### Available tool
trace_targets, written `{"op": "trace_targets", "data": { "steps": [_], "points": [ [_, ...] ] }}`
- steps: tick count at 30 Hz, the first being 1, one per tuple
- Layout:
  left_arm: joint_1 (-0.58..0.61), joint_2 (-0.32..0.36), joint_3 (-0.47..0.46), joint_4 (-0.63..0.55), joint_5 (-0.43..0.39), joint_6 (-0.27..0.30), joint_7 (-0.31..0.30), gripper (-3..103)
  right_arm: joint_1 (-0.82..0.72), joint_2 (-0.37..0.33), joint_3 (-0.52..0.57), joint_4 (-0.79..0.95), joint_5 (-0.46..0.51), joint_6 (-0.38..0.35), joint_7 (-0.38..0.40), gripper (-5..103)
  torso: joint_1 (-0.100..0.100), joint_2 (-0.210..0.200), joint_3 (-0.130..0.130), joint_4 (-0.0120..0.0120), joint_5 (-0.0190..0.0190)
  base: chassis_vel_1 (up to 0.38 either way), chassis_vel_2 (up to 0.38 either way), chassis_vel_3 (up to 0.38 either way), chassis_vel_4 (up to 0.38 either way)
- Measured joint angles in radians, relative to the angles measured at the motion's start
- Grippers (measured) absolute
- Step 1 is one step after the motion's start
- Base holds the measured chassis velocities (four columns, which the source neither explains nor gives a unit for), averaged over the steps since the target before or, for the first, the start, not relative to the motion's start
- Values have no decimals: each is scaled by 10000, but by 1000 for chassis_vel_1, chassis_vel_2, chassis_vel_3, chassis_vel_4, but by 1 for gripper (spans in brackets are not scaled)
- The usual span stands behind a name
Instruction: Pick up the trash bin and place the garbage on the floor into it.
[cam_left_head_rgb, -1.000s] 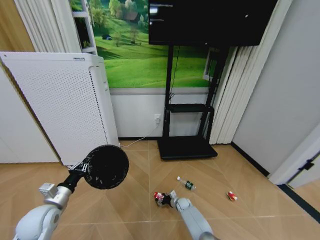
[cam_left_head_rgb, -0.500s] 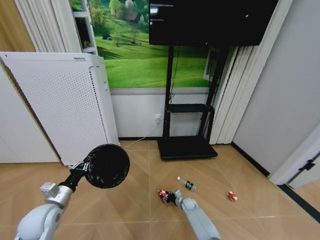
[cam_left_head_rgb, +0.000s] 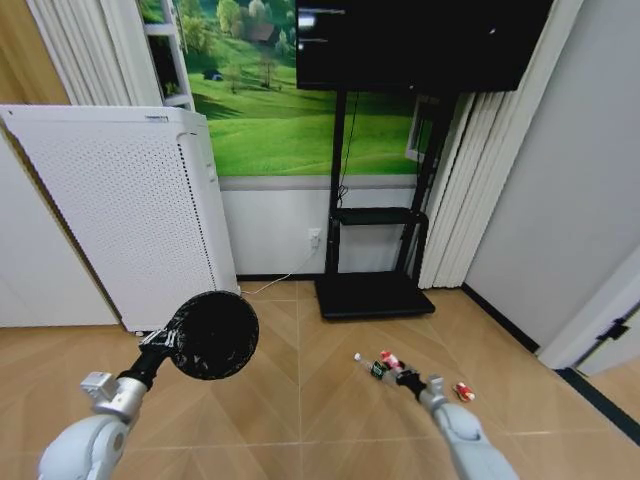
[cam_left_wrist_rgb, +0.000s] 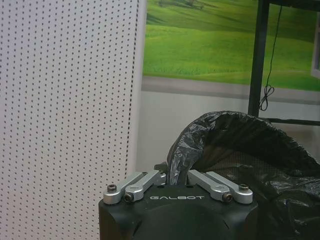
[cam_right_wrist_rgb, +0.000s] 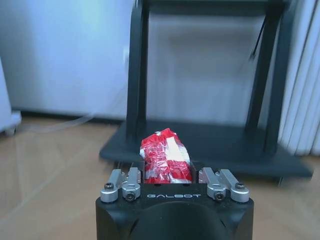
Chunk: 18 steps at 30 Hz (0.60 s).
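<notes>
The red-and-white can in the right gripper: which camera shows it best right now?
The right wrist view: the crushed can sits close up between the right gripper's fingers. In the head view the can is a tiny red speck at the gripper, beside the bottle. The left wrist view looks at the trash bin instead.

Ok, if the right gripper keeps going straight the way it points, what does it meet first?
Probably the black TV stand's base. The right gripper, shut on a crushed red-and-white can, points at it, with bare wooden floor between; depth is unclear.
</notes>
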Motion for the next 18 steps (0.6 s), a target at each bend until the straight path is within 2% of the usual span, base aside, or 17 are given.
{"op": "trace_targets", "data": {
  "steps": [3,4,6,7,9,10,11,12,14,17,18],
  "points": [
    [-396,-73,231,563,-24,0,-13,7,-265,-112,291,854,484,-55,8,45,0,-1,0,5,4,0,0,0,0],
    [-886,-86,567,1215,-59,0,-9,7,-541,-242,533,1675,1010,-177,11,45,0,0,0,5,2,0,0,0,0],
    [-1116,-91,747,1496,-61,0,-4,7,-676,-287,584,2046,1193,-237,11,45,0,-1,0,3,-3,0,0,0,0],
    [-1521,-98,1123,2016,-46,3,26,7,-912,-354,588,2659,1431,-331,11,45,0,-1,0,-1,0,0,0,0,0],
    [-2140,-132,1824,2674,52,23,38,7,-1175,-399,413,3447,1583,-428,3,45,1,-1,1,0,2,0,0,0,0],
    [-2140,-132,1824,2674,52,23,38,7,-1175,-399,413,3447,1583,-428,3,45,1,-1,1,0,2,0,0,0,0],
    [-2510,-172,2339,2997,118,32,0,7,-1275,-396,239,3884,1594,-514,-25,45,0,-1,1,0,-1,0,0,0,0],
    [-2510,-172,2339,2997,118,32,0,7,-1275,-396,239,3884,1594,-514,-25,45,0,-1,1,0,-1,0,0,0,0],
    [-3325,-237,3515,3586,291,59,-181,7,-1344,-415,-264,4550,1592,-770,-165,45,2,-1,2,-1,3,0,0,0,0],
    [-4185,-275,4720,4047,386,81,-438,7,-1150,-680,-1012,4884,1583,-1050,-395,45,2,-1,2,1,-1,0,0,0,0],
    [-4185,-275,4720,4047,386,81,-438,7,-1150,-680,-1012,4884,1583,-1050,-395,45,2,-1,2,1,-1,0,0,0,0]
  ]
}}
